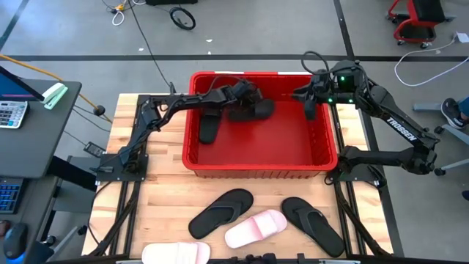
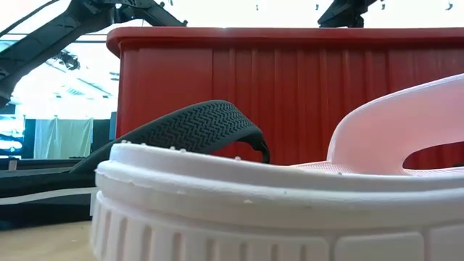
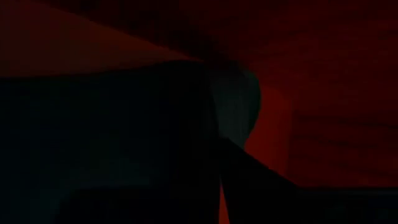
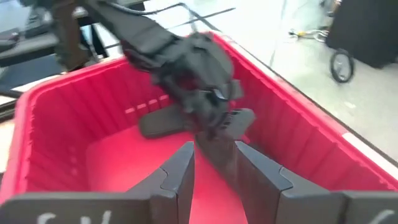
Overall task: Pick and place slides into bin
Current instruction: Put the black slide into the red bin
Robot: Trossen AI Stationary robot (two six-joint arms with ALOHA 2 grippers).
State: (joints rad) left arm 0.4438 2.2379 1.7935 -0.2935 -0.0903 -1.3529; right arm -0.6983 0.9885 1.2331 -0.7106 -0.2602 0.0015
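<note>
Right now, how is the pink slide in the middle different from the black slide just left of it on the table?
The pink slide is pale pink, while the black slide is dark with a pale stripe along the side of its sole. In the high view the pink slide lies nearer the table's front edge, and the black slide sits closer to the red bin. The black slide looks a little longer. Both lie flat on the wooden table, angled the same way, outside the bin, side by side.
</note>
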